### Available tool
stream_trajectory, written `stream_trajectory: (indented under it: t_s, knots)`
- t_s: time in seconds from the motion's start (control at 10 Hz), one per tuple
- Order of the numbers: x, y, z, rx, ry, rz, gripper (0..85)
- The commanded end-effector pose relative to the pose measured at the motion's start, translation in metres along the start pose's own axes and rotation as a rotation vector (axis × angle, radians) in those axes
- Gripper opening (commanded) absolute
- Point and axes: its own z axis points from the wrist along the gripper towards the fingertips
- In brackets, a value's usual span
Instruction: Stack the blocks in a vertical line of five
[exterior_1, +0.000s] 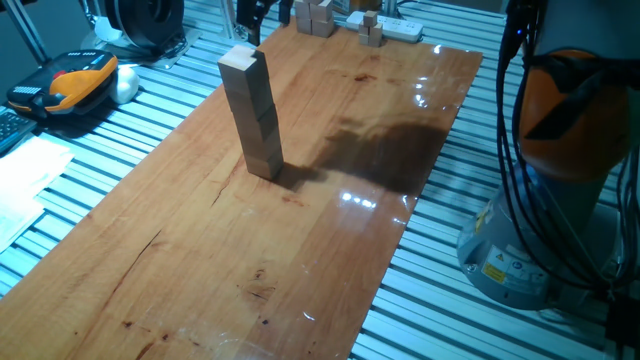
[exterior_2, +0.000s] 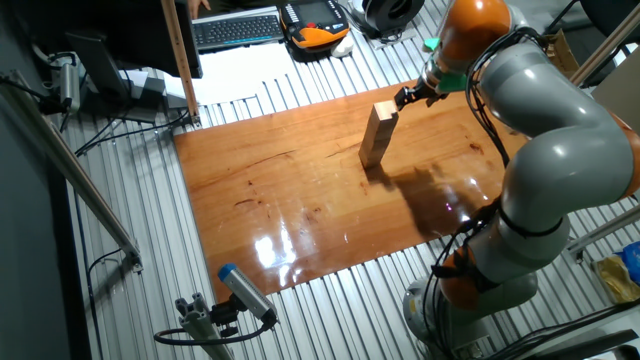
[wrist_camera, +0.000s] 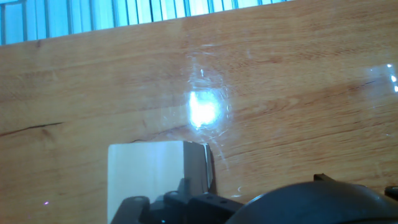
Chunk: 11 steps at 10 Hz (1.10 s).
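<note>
Several pale wooden blocks stand as one upright stack (exterior_1: 255, 112) on the wooden board (exterior_1: 330, 250), nothing holding it. The stack also shows in the other fixed view (exterior_2: 377, 133). My gripper (exterior_2: 408, 97) hangs level with the stack's top, just beside it and apart from it, open and empty. In one fixed view it is a dark shape (exterior_1: 255, 18) at the top edge behind the stack. The hand view looks down on the top block's face (wrist_camera: 146, 180) at the lower left, with dark hand housing along the bottom edge. No loose block shows on the board.
A cluster of smaller wooden blocks (exterior_1: 320, 18) and a white power strip (exterior_1: 395, 28) lie at the board's far end. An orange and black pendant (exterior_1: 70, 85) lies on the slatted table to the left. The robot base (exterior_1: 560, 200) stands to the right.
</note>
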Motion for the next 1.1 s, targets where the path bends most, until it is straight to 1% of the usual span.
stream_trajectory:
  t_s: [0.0,0.1,0.2,0.3,0.4,0.7,1.0]
  knots:
    - [0.0000,-0.0010,0.0006,-0.003,0.000,0.000,85.0]
    - [0.0001,-0.0016,0.0009,-0.011,0.006,0.000,68.0]
    - [0.0003,-0.0021,0.0010,-0.018,0.012,-0.006,68.0]
    - [0.0001,-0.0023,0.0012,-0.022,0.020,-0.011,51.0]
    - [-0.0002,-0.0024,0.0015,-0.024,0.026,-0.017,51.0]
    - [-0.0007,-0.0032,0.0023,-0.024,0.036,-0.029,0.0]
    - [-0.0011,-0.0055,0.0041,0.008,0.032,-0.020,0.0]
